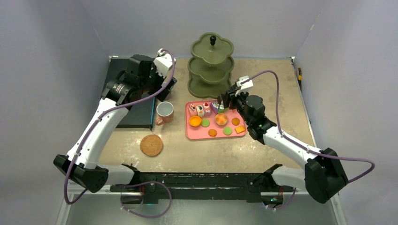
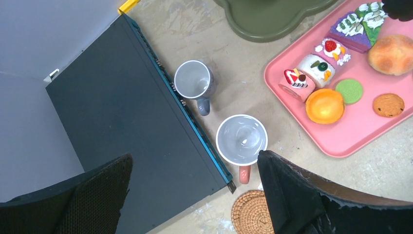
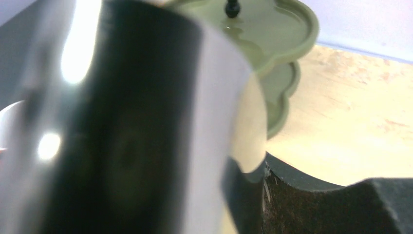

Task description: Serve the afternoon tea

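Note:
The sweets lie on a pink tray (image 1: 192, 133): an orange round (image 2: 325, 105), a green round (image 2: 349, 90), cake slices (image 2: 299, 80), a bun (image 2: 392, 53) and a cookie (image 2: 388, 105). A small grey mug (image 2: 194, 80) and a larger orange mug (image 1: 164, 112), white inside, stand between the tray and a black box (image 2: 122, 112). My left gripper (image 2: 195, 161) hangs open above the box edge and the orange mug (image 2: 241, 139), holding nothing. My right gripper (image 1: 224, 104) hovers over the tray's far edge, shut on shiny dark tongs (image 3: 126, 136) that block most of the right wrist view.
A green tiered stand (image 1: 211, 63) rises behind the tray, close ahead of the right gripper. A woven coaster (image 1: 151, 145) lies in front of the orange mug. The black box (image 1: 136, 112) fills the table's left side. Grey walls enclose the table.

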Action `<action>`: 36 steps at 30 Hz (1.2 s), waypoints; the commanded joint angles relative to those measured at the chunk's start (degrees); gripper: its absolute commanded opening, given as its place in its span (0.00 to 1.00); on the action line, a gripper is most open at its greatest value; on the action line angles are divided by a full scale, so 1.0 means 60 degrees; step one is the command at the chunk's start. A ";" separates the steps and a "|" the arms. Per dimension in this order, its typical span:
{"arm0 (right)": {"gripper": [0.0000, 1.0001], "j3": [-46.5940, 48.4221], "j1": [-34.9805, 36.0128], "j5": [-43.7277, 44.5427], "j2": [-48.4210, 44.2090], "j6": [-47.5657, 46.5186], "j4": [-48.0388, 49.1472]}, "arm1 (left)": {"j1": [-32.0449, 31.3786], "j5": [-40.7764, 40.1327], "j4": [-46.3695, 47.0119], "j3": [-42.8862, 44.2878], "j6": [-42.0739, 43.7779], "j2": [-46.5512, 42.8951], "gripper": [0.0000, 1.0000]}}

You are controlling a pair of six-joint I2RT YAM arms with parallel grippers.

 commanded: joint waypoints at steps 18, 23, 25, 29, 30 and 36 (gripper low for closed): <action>0.62 -0.0465 0.0026 0.4108 0.1271 0.0739 0.1468 | 0.0051 0.0361 0.0173 -0.0107 0.0499 -0.0048 0.99; 0.63 -0.0503 0.0026 0.4165 0.1840 0.0626 0.1964 | 0.0049 0.0356 0.0152 -0.0139 0.0617 -0.0139 0.99; 0.63 -0.0518 0.0033 0.4191 0.2083 0.0538 0.2227 | 0.0046 0.0355 0.0144 -0.0139 0.0671 -0.0181 0.99; 0.64 -0.0511 0.0026 0.4426 0.2537 0.0377 0.2718 | 0.0052 0.0322 0.0131 -0.0125 0.0705 -0.0217 0.99; 0.64 -0.0522 0.0026 0.4468 0.2614 0.0345 0.2855 | 0.0049 0.0317 0.0130 -0.0125 0.0719 -0.0225 0.98; 0.63 -0.0350 0.0026 0.4808 0.2864 0.0277 0.2966 | 0.0049 0.0268 0.0066 -0.0085 0.0763 -0.0218 0.99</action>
